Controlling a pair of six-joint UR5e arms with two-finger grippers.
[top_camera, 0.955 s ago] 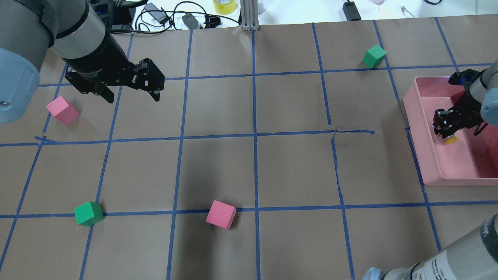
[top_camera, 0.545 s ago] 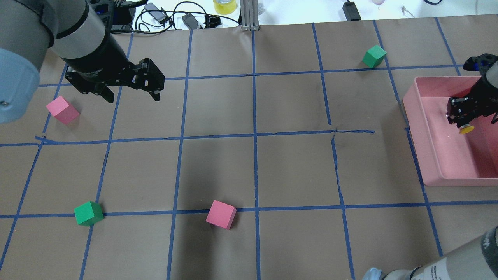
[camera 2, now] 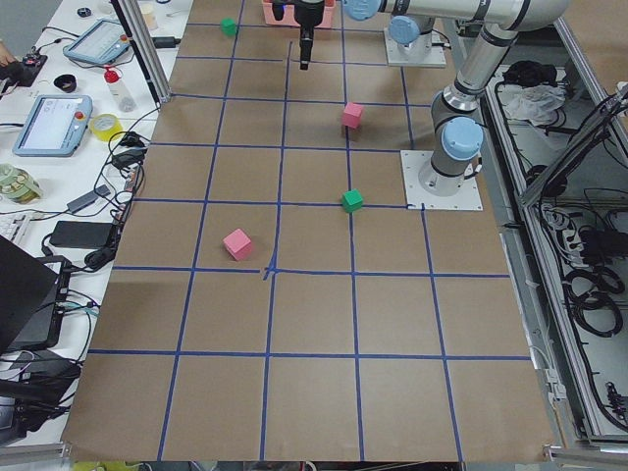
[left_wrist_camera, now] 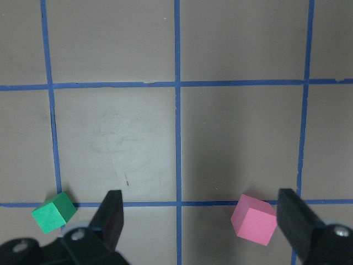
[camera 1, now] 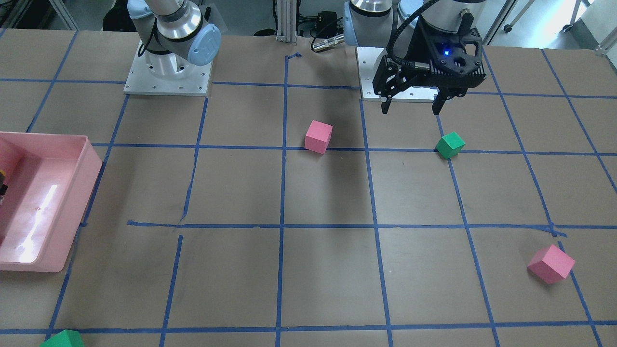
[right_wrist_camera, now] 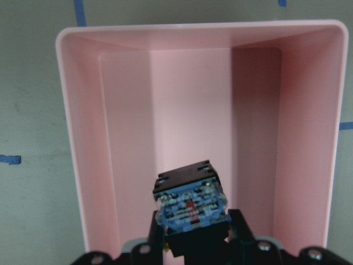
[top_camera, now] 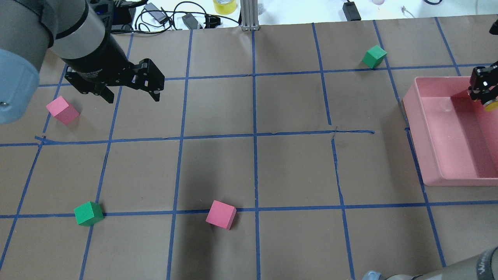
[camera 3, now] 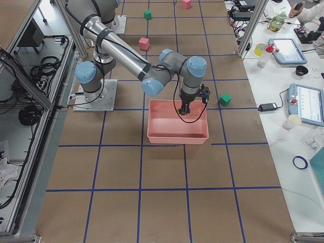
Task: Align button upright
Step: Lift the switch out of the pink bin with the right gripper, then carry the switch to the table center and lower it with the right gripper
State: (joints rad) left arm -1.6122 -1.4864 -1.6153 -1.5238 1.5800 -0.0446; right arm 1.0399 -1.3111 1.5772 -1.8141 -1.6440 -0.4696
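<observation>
We judge pickup done: the right gripper (right_wrist_camera: 196, 226) clamps the button (right_wrist_camera: 189, 199) above the pink tray (right_wrist_camera: 69, 138); upright placement remains (left gripper (top_camera: 132, 97) spread wide, idle).

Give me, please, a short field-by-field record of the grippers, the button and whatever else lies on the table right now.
Right gripper: shut on the small yellow-capped, black-bodied push-button switch
Button orientation: terminal end toward the wrist camera, yellow cap away from it
Button location: over the pink plastic tray
Left gripper: open, empty, above the brown table
Loose items: two pink foam cubes, two green foam cubes
</observation>
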